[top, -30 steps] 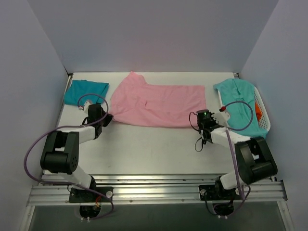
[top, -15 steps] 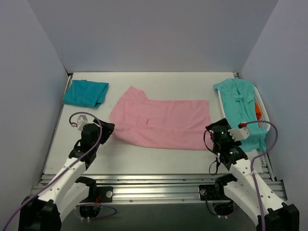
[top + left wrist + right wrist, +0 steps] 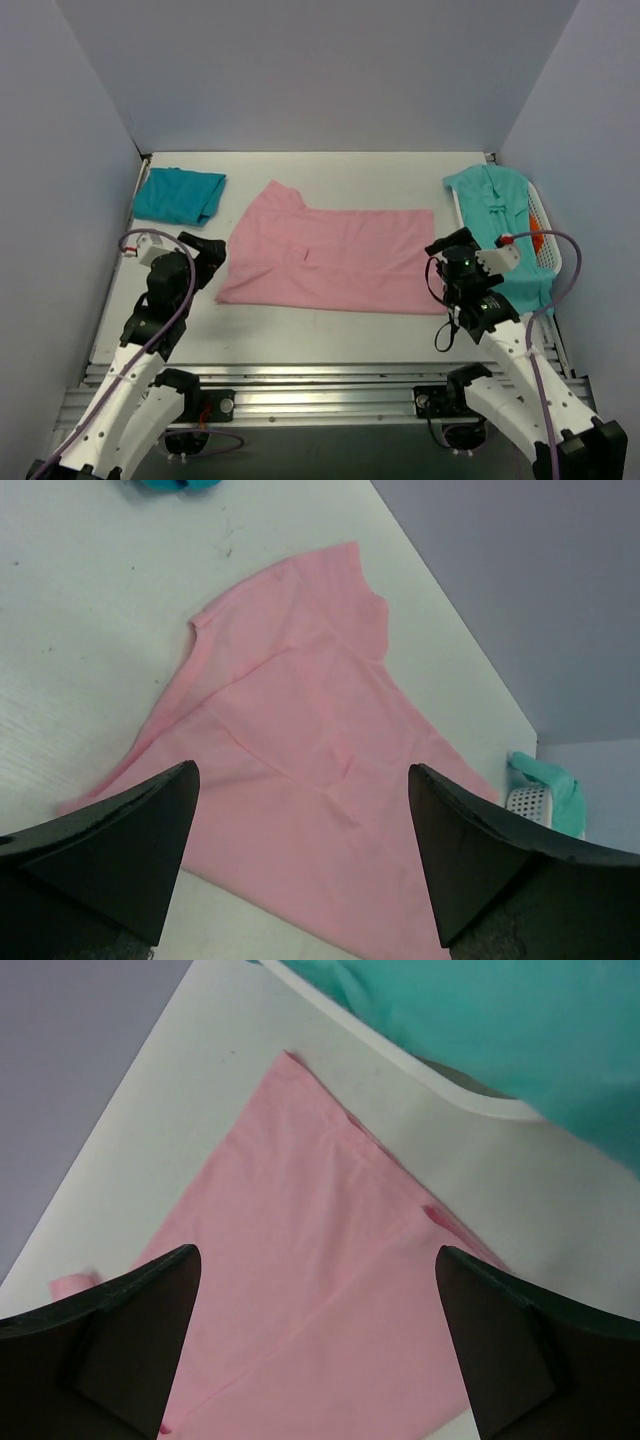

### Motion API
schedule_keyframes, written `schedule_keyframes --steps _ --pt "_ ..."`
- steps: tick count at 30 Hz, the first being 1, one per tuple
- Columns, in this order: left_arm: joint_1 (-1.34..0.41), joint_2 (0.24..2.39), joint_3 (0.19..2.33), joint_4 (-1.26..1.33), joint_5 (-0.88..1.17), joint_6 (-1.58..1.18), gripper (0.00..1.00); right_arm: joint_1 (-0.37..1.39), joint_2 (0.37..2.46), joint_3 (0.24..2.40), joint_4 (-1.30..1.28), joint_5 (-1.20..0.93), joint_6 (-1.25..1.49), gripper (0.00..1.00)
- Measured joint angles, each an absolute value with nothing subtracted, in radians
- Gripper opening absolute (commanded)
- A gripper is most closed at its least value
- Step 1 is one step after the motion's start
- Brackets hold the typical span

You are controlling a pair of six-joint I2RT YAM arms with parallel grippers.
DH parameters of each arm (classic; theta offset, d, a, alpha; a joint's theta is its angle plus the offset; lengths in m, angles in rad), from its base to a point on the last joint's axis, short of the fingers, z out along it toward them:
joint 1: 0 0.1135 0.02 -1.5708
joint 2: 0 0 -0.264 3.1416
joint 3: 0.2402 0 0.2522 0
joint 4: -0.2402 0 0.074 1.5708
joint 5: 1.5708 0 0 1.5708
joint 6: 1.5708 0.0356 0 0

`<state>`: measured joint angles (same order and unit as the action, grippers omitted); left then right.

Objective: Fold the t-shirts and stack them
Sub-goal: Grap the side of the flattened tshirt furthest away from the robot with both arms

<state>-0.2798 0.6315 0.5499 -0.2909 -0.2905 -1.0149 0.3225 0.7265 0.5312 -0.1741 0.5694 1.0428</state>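
Observation:
The light pink t-shirt (image 3: 325, 260) lies spread flat on the white table (image 3: 330, 325), also seen in the left wrist view (image 3: 300, 750) and the right wrist view (image 3: 300, 1260). A folded darker teal t-shirt (image 3: 178, 193) rests at the back left. The aqua-green t-shirt (image 3: 495, 205) drapes over the basket at the right; it fills the top of the right wrist view (image 3: 480, 1020). My left gripper (image 3: 208, 252) hovers open just off the pink shirt's left edge, nothing between its fingers (image 3: 130, 850). My right gripper (image 3: 447, 248) hangs open above the shirt's right edge, empty.
A white laundry basket (image 3: 545, 225) with something orange inside stands at the table's right edge. Grey walls close in the table at the back and both sides. Purple cables loop from both arms.
Both grippers have opened and let go of the pink shirt's near corners after dragging it toward the near edge. The shirt now lies flatter and both arms have lifted back.

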Motion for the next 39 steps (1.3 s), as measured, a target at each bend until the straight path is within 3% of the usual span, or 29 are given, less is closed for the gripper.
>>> schedule_keyframes --steps 7,13,24,31,39 --pt "-0.218 1.228 0.807 0.0 -0.216 -0.82 0.94 0.32 1.124 0.738 0.064 0.511 0.928 1.0" --pt "-0.125 1.728 1.142 0.182 -0.028 -0.673 0.96 0.301 1.275 0.773 0.243 0.451 0.903 1.0" --pt "-0.022 2.491 2.032 0.037 0.282 -0.558 0.98 0.263 1.464 0.779 0.435 0.363 0.881 1.0" --pt "-0.036 2.687 2.347 -0.175 0.357 -0.533 0.98 0.233 1.468 0.777 0.49 0.337 0.867 1.0" --pt "-0.097 2.695 2.434 -0.288 0.396 -0.495 0.98 0.187 1.468 0.759 0.517 0.304 0.862 1.0"
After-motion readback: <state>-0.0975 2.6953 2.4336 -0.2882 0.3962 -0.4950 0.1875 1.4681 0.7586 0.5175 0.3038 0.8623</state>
